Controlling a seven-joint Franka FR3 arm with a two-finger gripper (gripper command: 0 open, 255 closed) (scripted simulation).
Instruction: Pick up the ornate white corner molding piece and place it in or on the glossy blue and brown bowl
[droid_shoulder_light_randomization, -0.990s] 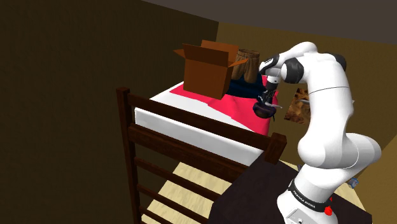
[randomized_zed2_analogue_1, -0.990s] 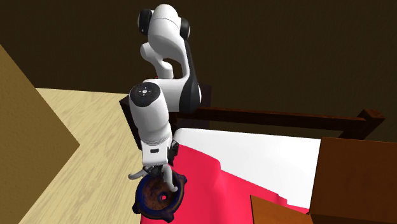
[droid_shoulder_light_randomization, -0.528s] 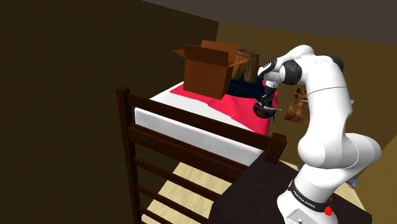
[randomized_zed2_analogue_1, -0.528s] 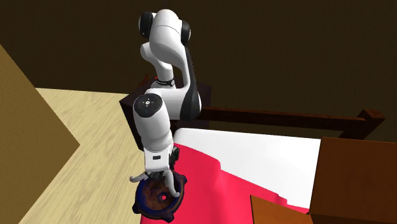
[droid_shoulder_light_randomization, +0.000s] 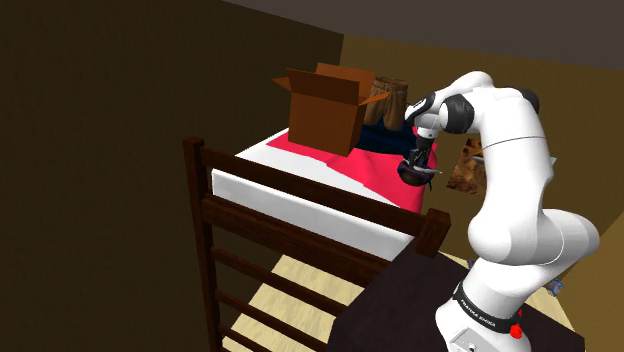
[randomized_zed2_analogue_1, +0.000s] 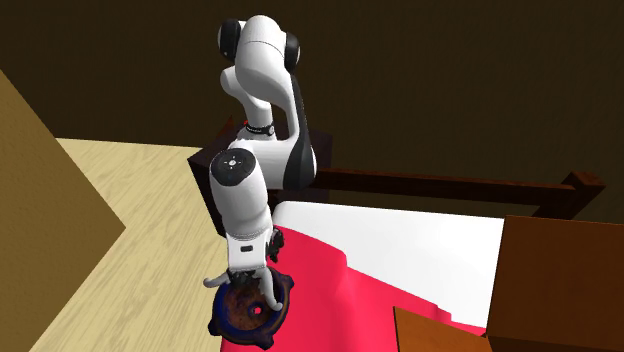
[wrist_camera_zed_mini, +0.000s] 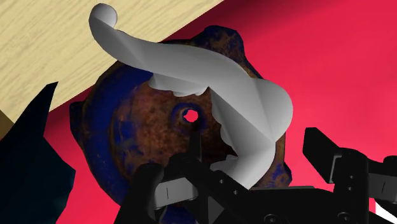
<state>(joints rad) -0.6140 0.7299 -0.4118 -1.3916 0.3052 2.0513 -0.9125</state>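
Gripper (wrist_camera_zed_mini: 254, 149) spread, blue and brown bowl (wrist_camera_zed_mini: 121, 127) directly below it, white scrolled molding (wrist_camera_zed_mini: 210, 70) between its fingers, one finger clear of it, red bed cover (wrist_camera_zed_mini: 331, 57) beneath.

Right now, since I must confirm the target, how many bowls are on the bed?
1: the blue and brown bowl sits on the red bedcover near its edge, beneath the gripper. The cardboard box could hide others.
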